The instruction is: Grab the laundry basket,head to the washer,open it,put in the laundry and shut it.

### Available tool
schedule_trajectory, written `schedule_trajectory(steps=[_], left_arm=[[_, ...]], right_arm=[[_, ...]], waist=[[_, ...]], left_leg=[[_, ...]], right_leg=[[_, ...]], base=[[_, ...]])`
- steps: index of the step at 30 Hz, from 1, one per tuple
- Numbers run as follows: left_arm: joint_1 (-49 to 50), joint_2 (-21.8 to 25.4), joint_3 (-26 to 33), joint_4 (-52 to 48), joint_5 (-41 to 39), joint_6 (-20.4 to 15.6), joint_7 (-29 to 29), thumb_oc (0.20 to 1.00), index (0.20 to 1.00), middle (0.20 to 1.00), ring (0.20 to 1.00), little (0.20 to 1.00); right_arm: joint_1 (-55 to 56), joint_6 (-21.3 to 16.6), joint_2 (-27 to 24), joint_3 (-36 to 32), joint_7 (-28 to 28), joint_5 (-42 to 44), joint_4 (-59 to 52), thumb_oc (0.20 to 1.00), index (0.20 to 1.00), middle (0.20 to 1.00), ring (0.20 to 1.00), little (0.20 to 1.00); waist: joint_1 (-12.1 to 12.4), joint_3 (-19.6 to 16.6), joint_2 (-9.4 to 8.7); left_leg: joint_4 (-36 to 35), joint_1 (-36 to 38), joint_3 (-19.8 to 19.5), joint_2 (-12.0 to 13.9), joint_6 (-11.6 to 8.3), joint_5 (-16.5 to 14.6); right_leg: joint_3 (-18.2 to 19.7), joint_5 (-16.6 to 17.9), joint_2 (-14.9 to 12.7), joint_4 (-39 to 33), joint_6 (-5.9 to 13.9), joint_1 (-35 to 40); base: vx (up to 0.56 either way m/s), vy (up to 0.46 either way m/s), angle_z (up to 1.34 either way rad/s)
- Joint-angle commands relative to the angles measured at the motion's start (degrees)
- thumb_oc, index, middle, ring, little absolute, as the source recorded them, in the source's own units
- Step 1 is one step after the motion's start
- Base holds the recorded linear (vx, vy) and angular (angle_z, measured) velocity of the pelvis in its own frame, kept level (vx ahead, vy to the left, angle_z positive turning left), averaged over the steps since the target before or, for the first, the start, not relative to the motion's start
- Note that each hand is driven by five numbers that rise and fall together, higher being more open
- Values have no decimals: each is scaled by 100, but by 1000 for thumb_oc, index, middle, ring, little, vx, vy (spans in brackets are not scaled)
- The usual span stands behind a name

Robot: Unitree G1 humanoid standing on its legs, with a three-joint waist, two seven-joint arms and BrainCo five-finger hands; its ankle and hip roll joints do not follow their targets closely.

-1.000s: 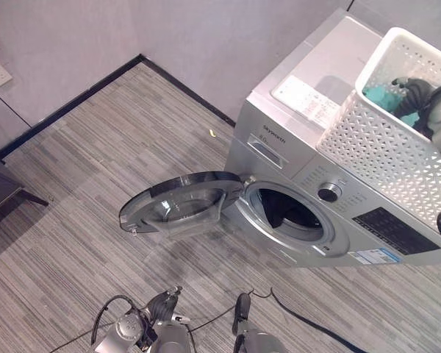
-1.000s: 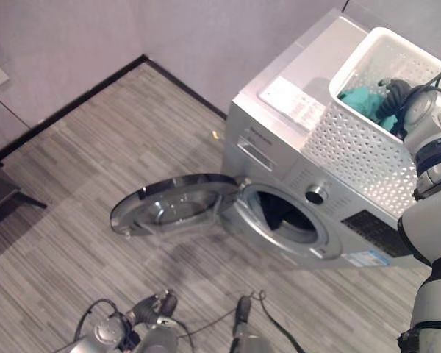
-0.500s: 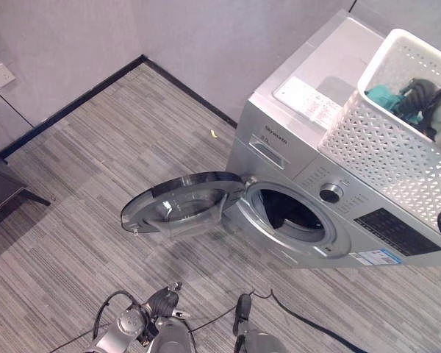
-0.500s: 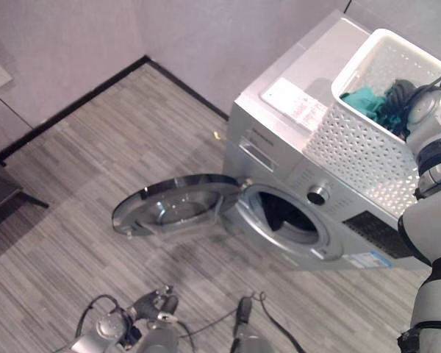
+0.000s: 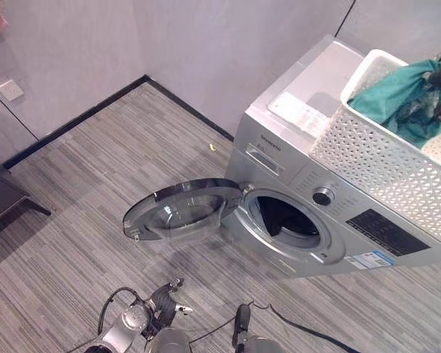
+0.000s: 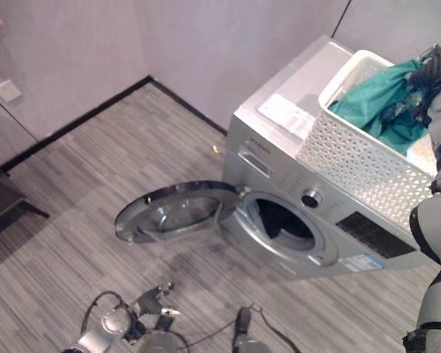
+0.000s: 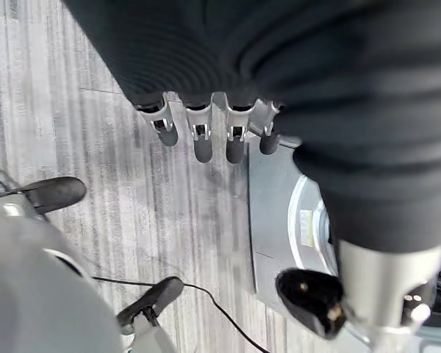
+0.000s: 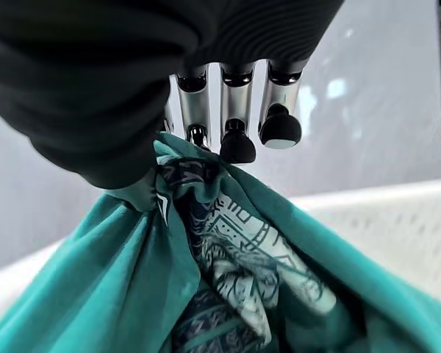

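Note:
A silver washer (image 5: 303,140) stands against the wall with its round door (image 5: 180,209) swung wide open to the left, and the dark drum mouth (image 5: 283,219) is exposed. A white lattice laundry basket (image 5: 382,158) rests on top of the washer. My right hand (image 6: 435,65) is above the basket, shut on a teal patterned cloth (image 5: 393,95) that hangs from it into the basket. In the right wrist view the cloth (image 8: 132,294) bunches under the curled fingers (image 8: 239,143). My left hand (image 5: 165,298) hangs low over the floor, its fingers (image 7: 198,136) straight and holding nothing.
Striped grey floor spreads left of the washer. A grey wall with a black skirting runs behind it, with a wall socket (image 5: 11,90). A dark piece of furniture (image 5: 0,198) stands at the far left. A small yellowish scrap (image 5: 212,147) lies near the washer's corner.
My right hand has risen from inside the basket, drawing the teal cloth up above the rim. The camera has shifted slightly. The left hand stays low.

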Motion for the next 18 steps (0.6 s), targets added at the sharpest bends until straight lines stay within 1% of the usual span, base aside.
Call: schedule_trajectory(steps=[1, 2, 3, 5, 6, 9, 10, 11, 12, 13, 14, 15, 16, 18], left_arm=[[16, 130, -172, 100, 2, -253, 105, 1000, 1000, 1000, 1000, 1000], [-1, 115, -150, 151, 13, -247, 160, 1000, 1000, 1000, 1000, 1000], [-9, 115, -152, 146, 3, -245, 186, 1000, 1000, 1000, 1000, 1000], [-9, 125, -155, 143, 4, -243, 188, 1000, 1000, 1000, 1000, 1000], [-13, 123, -155, 163, -30, -226, 231, 1000, 1000, 1000, 1000, 1000], [-25, 116, -155, 190, -45, -229, 264, 1000, 1000, 1000, 1000, 1000], [-28, 109, -152, 185, -48, -235, 268, 1000, 1000, 1000, 1000, 1000], [-49, 88, -161, 222, -41, -245, 307, 1000, 1000, 1000, 1000, 1000], [-51, 90, -164, 226, -41, -247, 309, 1000, 1000, 1000, 1000, 1000], [-77, 79, -173, 274, -25, -260, 356, 1000, 1000, 1000, 1000, 1000], [-84, 76, -179, 283, -24, -264, 360, 1000, 1000, 1000, 1000, 1000], [-103, 63, -193, 325, 10, -283, 394, 1000, 1000, 1000, 1000, 1000], [-106, 63, -197, 330, 10, -286, 396, 1000, 1000, 1000, 1000, 1000], [-119, 44, -220, 366, 51, -305, 431, 1000, 1000, 1000, 1000, 1000]], right_arm=[[-988, -12, -412, 239, -644, 49, 225, 200, 200, 200, 200, 200], [-1031, 23, -427, 192, -915, -97, 95, 200, 200, 200, 200, 200], [-1039, 49, -443, 124, -1061, -143, 39, 200, 200, 200, 200, 200], [-1009, 60, -450, 94, -1074, -150, 20, 200, 200, 200, 200, 200], [-1032, 120, -521, -73, -1380, -141, -102, 200, 200, 200, 200, 200], [-1065, 108, -585, -151, -1539, -97, -245, 200, 200, 200, 200, 200], [-1049, 107, -638, -199, -1641, -92, -331, 200, 200, 200, 200, 200], [-1066, 80, -731, -293, -1857, -38, -493, 200, 200, 200, 200, 200], [-1050, 85, -736, -307, -1861, -40, -504, 200, 200, 200, 200, 200], [-1083, 61, -838, -365, -2054, -38, -662, 200, 200, 200, 200, 200], [-1067, 69, -847, -379, -2060, -40, -678, 200, 200, 200, 200, 200], [-1095, 48, -965, -427, -2232, -39, -861, 200, 200, 200, 200, 200], [-1084, 52, -971, -436, -2234, -40, -870, 200, 200, 200, 200, 200], [-1137, 20, -1108, -508, -2453, 15, -1040, 200, 200, 200, 200, 200]], waist=[[-7, -437, -189], [-52, -480, -224], [-61, -524, -198], [-61, -509, -236], [-97, -579, -227], [-127, -627, -230], [-136, -647, -228], [-159, -691, -218], [-156, -689, -221], [-176, -722, -218], [-170, -718, -219], [-183, -755, -222], [-177, -751, -223], [-196, -785, -227]], left_leg=[[-100, 792, 694, -5, 554, -919], [-91, 803, 708, -49, 560, -892], [-101, 855, 721, -23, 573, -950], [-93, 831, 716, -60, 570, -904], [-92, 904, 736, -63, 585, -947], [-84, 937, 756, -68, 594, -971], [-87, 970, 773, -68, 596, -981], [-89, 1005, 789, -72, 602, -998], [-90, 1008, 791, -71, 602, -999], [-81, 1032, 794, -76, 609, -1020], [-77, 1034, 795, -76, 610, -1024], [-69, 1068, 801, -81, 616, -1047], [-68, 1071, 803, -81, 617, -1049], [-64, 1106, 825, -82, 624, -1071]], right_leg=[[362, 208, -275, 108, 282, -518], [395, 251, -309, 122, 280, -534], [396, 214, -283, 113, 290, -501], [402, 254, -317, 126, 285, -527], [428, 241, -310, 141, 283, -481], [438, 242, -317, 141, 290, -459], [436, 245, -318, 133, 295, -442], [449, 256, -323, 121, 304, -424], [451, 257, -322, 119, 304, -421], [464, 261, -327, 123, 309, -415], [466, 260, -325, 124, 309, -413], [478, 261, -326, 128, 312, -398], [480, 261, -325, 128, 312, -395], [500, 261, -326, 130, 317, -376]], base=[[-8, 35, -4], [23, 37, -3], [0, 0, 0], [-1, 15, -8], [25, 21, -13], [20, 25, -8], [18, 32, -1], [0, 0, 0], [4, 29, -4], [-2, 15, -6], [7, 29, -8], [9, 15, -8], [14, 22, -8], [5, 14, -5]])
